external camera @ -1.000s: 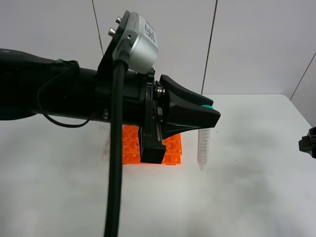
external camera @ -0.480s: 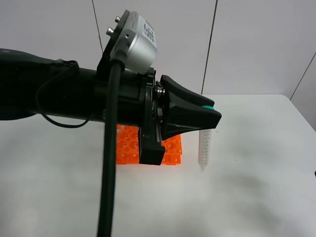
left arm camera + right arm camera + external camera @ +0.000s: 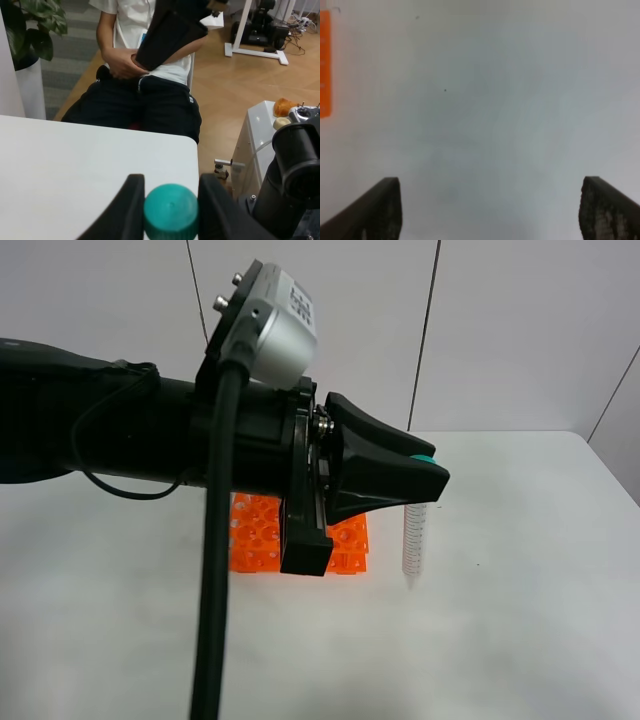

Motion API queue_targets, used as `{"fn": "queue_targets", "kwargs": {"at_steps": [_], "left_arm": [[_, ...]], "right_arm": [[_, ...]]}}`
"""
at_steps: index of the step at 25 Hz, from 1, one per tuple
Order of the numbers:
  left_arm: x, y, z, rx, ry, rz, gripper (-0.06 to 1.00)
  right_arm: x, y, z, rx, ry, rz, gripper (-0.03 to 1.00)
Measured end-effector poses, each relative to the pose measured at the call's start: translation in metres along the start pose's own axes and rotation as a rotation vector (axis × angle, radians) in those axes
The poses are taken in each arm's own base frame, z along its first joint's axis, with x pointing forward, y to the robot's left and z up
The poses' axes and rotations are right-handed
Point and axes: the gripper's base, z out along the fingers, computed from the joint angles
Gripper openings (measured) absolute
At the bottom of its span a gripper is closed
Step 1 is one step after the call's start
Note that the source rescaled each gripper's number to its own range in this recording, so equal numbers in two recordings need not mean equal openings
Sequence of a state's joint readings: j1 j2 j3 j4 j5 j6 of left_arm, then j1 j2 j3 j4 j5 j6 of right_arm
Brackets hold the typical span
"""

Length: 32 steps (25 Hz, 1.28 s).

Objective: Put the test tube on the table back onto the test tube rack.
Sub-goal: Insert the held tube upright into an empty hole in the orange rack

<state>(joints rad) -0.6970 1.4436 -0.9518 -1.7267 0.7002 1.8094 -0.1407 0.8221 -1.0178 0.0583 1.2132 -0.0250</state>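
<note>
My left gripper (image 3: 425, 480) is shut on the test tube (image 3: 413, 537) at its teal cap. The tube hangs upright, tip well above the white table (image 3: 520, 620), a short way right of the orange test tube rack (image 3: 258, 537). My left arm hides much of the rack. In the left wrist view the teal cap (image 3: 171, 212) sits clamped between the two black fingers (image 3: 125, 210). My right gripper (image 3: 490, 210) is open and empty over bare table, with an edge of the rack (image 3: 324, 64) in its view. It is out of the exterior high view.
A seated person (image 3: 150, 75) is beyond the table's far edge in the left wrist view. A white cabinet (image 3: 260, 145) and another arm's black joint (image 3: 297, 165) stand beside the table there.
The right gripper at the right edge of the exterior high view has withdrawn out of frame. The left arm's cable has shifted slightly left, showing a little more of the rack. The held tube has barely moved.
</note>
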Motion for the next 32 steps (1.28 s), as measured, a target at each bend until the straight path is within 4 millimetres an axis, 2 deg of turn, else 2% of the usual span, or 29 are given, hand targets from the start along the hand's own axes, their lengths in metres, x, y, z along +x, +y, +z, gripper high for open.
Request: {"fn": "queue_targets", "kwargs": {"at_steps": [10, 17, 24, 29, 32], "left_arm": [[0.0, 0.0, 0.0, 0.001, 0.0, 0.026, 0.01], [0.0, 0.0, 0.0, 0.001, 0.0, 0.032, 0.01], [-0.001, -0.003, 0.0, 0.031, -0.008, 0.034, 0.01], [-0.001, -0.003, 0.0, 0.035, -0.009, 0.034, 0.01], [-0.001, -0.003, 0.0, 0.035, -0.009, 0.034, 0.01]], "right_arm": [[0.031, -0.001, -0.048, 0.04, -0.203, -0.026, 0.91], [0.053, 0.0, -0.069, 0.043, -0.307, -0.03, 0.91], [0.094, -0.001, -0.047, 0.045, -0.29, -0.03, 0.91], [0.116, -0.003, -0.039, 0.066, -0.367, -0.036, 0.91], [0.127, -0.003, -0.028, 0.06, -0.372, -0.035, 0.91]]}}
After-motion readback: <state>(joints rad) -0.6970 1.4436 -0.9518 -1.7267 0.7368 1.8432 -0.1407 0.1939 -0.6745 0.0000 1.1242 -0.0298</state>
